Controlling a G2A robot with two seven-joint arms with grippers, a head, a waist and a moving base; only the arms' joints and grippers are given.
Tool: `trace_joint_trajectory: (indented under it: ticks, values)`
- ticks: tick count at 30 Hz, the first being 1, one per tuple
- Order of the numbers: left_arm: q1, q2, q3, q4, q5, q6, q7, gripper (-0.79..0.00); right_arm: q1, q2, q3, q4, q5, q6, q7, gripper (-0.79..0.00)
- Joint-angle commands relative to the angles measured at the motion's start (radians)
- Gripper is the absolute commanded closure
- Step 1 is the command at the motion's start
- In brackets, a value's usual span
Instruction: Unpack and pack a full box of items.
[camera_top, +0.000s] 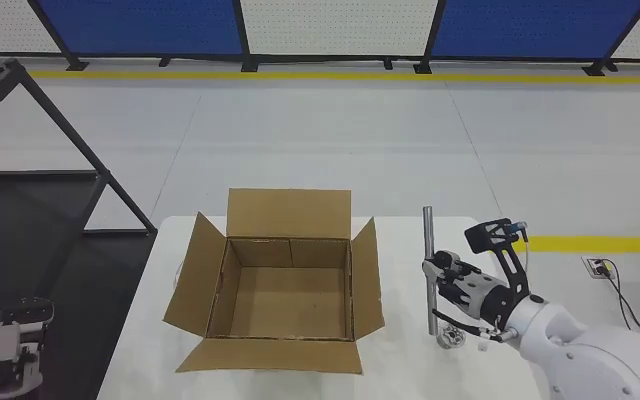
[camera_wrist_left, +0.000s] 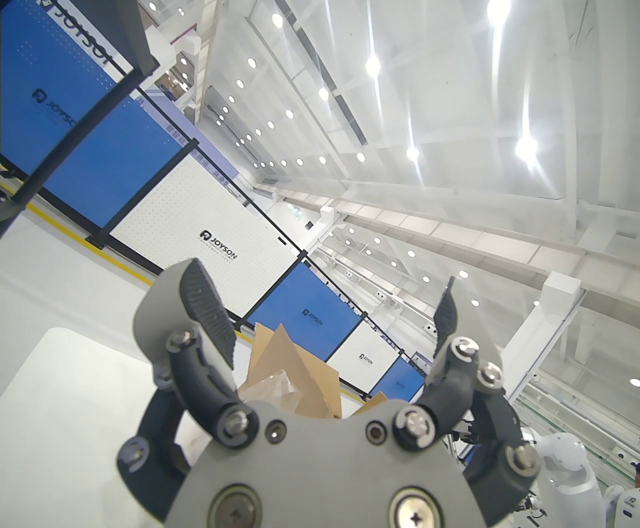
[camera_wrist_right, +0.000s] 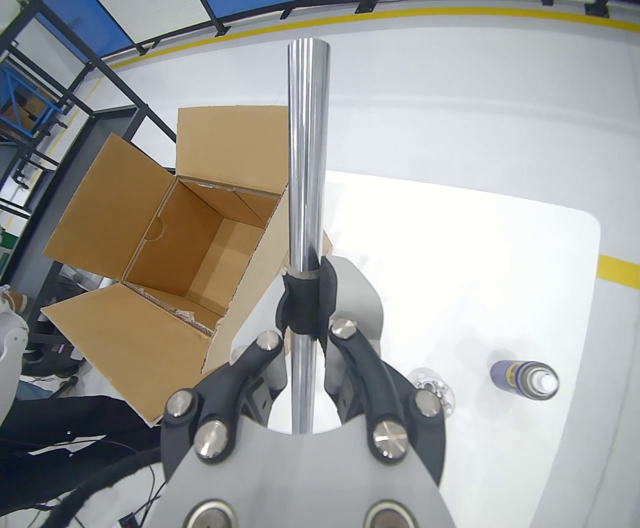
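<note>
So here's where I'm at. My right pincer (camera_wrist_right: 306, 295) is clamped on a shiny metal rod (camera_wrist_right: 306, 150), gripping it near its middle, with a good length sticking out on both sides. It's off to the right of the box (camera_top: 215, 290), over the table (camera_top: 400, 240). I honestly can't tell if the rod is touching the tabletop or just above it.

The box sits in the middle of the table with all four flaps folded out, and as far as I can see there's nothing inside. A can (camera_wrist_right: 525, 380) stands upright on the table, and what looks like a little clear jar (camera_wrist_right: 432, 392) with shiny balls in it is right next to my right pincer. My left pincer (camera_wrist_left: 322, 280) is spread wide with nothing in it, aimed up at the ceiling, off past the table's left edge.

My read: unpacking looks about done, and this rod is either the last thing out or the first going back in. Can't say which from here.

If it goes back in, the tricky part is length. The rod looks longer than the box floor, so I'd guess it needs to go in tilted or corner to corner. I'd have to swing it left over the right flap without knocking that flap.
</note>
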Motion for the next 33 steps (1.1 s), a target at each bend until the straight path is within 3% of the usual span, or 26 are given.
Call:
trace_joint_trajectory:
  ticks: [1, 5, 9, 16, 20, 33]
  values:
    - [0.002, 0.000, 0.005, -0.004, 0.004, -0.005, -0.002, -0.785, -0.002, 0.002, -0.005, 0.004, 0.033, -0.074, -0.046, 0.000]
    - [0.013, -0.001, 0.006, -0.003, 0.008, -0.011, 0.009, -0.785, 0.092, 0.006, -0.084, -0.010, -0.001, -0.154, -0.031, 0.000]
    - [0.031, -0.003, -0.008, 0.002, 0.006, -0.014, 0.036, -0.785, 0.276, 0.000, -0.230, 0.033, -0.015, -0.172, 0.023, 0.000]
    - [0.049, -0.006, -0.028, 0.010, -0.007, -0.015, 0.074, -0.785, 0.650, -0.055, -0.558, 0.260, -0.001, -0.055, 0.045, 0.000]
    - [0.055, -0.008, -0.030, 0.009, -0.014, -0.017, 0.085, -0.785, 0.799, -0.106, -0.733, 0.417, 0.012, 0.033, 0.008, 0.000]
    - [0.056, -0.009, -0.030, 0.010, -0.017, -0.016, 0.090, -0.785, 0.799, -0.106, -0.733, 0.417, 0.012, 0.033, 0.008, 0.000]
